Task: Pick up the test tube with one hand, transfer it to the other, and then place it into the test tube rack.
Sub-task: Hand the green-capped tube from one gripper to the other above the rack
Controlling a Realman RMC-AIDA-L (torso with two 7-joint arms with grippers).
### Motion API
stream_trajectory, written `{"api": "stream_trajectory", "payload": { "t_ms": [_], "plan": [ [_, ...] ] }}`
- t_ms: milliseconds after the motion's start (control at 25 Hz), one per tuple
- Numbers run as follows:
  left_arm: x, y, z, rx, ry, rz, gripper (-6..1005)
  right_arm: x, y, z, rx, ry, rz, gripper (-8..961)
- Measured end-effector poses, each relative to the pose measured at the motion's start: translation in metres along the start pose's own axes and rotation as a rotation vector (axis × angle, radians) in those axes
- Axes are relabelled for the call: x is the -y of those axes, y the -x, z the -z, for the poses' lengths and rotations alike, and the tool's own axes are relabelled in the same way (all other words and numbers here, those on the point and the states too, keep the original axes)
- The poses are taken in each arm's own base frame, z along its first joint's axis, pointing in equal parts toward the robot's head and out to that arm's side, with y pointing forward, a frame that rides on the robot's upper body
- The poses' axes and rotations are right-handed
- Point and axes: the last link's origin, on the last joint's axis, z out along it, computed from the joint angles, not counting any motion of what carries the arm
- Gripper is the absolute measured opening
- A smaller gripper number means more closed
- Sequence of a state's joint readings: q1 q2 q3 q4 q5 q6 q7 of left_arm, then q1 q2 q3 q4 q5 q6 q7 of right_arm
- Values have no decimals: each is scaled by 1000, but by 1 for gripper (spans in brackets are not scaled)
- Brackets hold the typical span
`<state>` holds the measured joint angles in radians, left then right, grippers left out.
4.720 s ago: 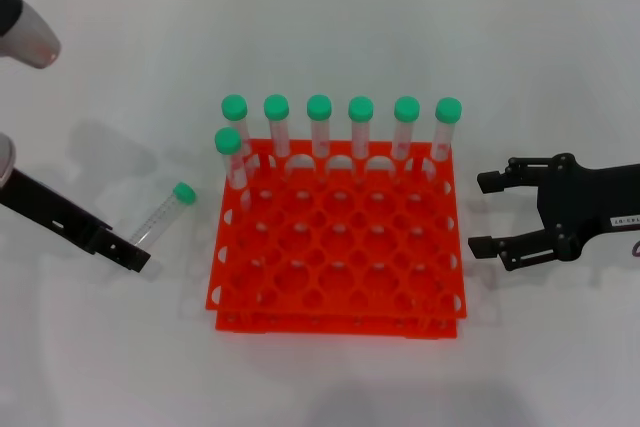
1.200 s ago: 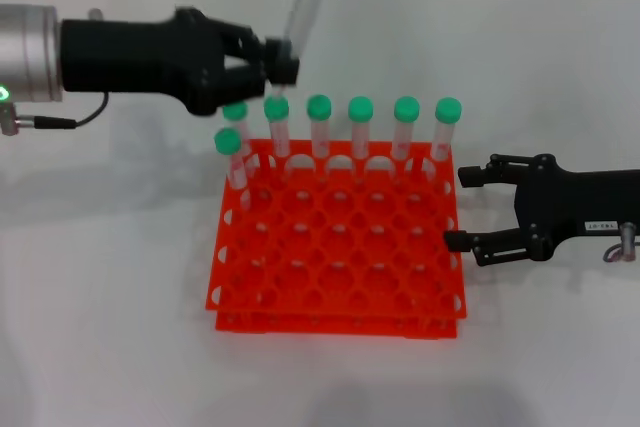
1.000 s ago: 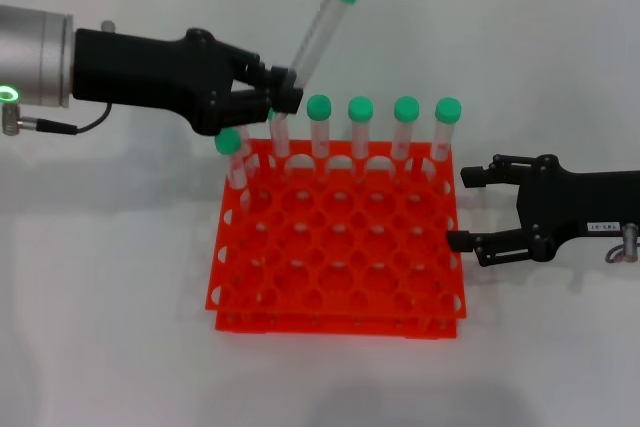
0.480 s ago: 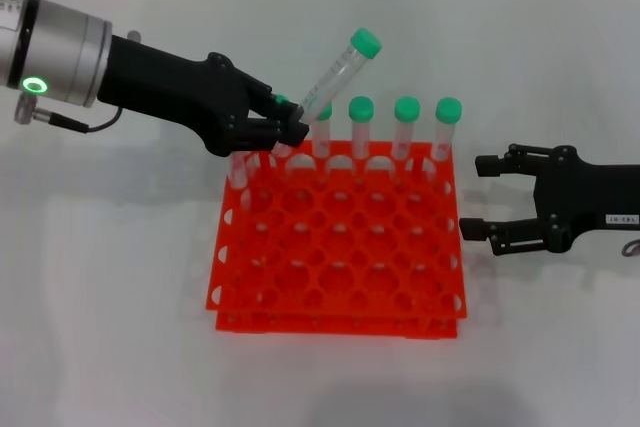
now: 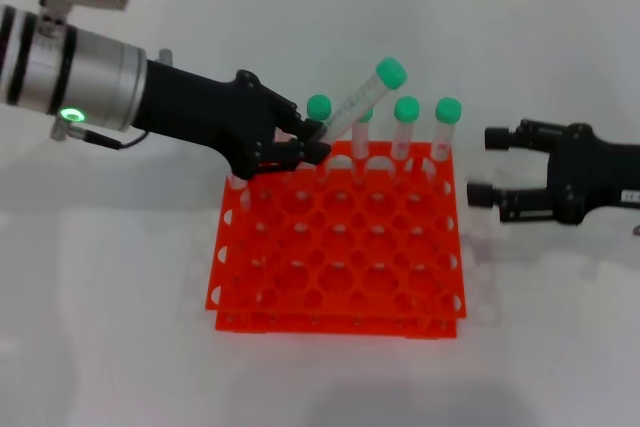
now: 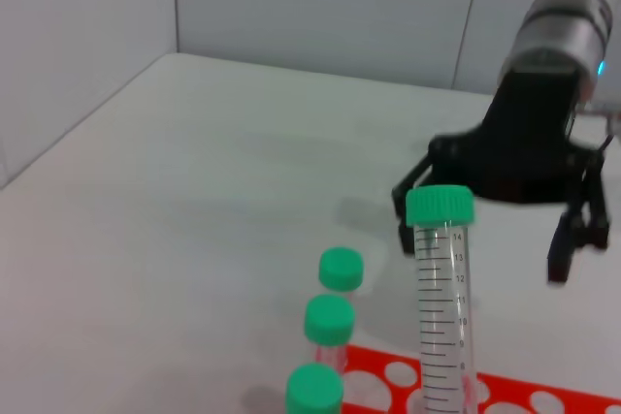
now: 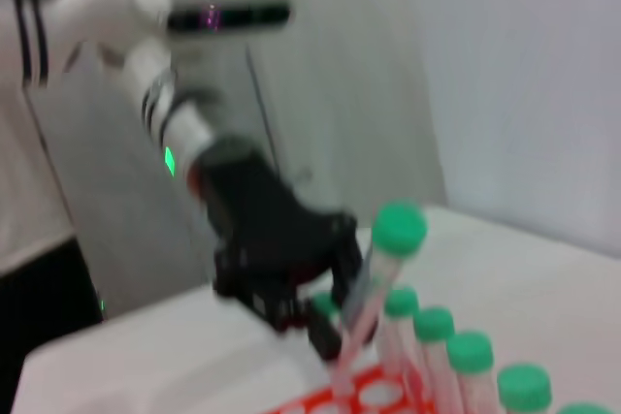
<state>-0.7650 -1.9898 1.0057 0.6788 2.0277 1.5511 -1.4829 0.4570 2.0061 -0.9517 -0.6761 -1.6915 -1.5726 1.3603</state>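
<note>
1. A laboratory bench setting is showing here: a bright orange-red two-tier plastic rack with a grid of round holes is sitting on a plain white desk.
2. Clear graduated plastic tubes with green screw caps are standing upright in its far row.
3. Pale, bare wall panels are rising behind the desk.

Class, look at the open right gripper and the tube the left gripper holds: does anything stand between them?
Nothing fills the gap itself. The held tube leans over the rack's back row, in the left gripper. Two standing tubes sit just below the line to the right gripper.
</note>
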Motion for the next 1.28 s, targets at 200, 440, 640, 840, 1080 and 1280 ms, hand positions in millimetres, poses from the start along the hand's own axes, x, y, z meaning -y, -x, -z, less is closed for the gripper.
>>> {"api": "stream_trajectory", "payload": {
  "t_ms": [200,440,640,840,1080,1280],
  "plan": [
    [-3,4,-6,-7,-3,-28,206,0,2,1,70,-8,-56,870],
    [-5,3,-10,-21,2,-64,208,-2,-3,-5,195,-35,-116,870],
    [-6,2,-13,-30,3,-94,209,-5,-7,-9,292,-58,-125,870],
    [-7,1,-15,-32,1,-107,211,-13,-9,-17,364,-41,-109,869],
    [-5,-1,-18,-30,-11,-121,212,-21,-10,-31,432,-29,-99,869],
    [-5,-2,-19,-32,-9,-132,214,-24,-12,-42,489,-80,-82,869]
  ]
}}
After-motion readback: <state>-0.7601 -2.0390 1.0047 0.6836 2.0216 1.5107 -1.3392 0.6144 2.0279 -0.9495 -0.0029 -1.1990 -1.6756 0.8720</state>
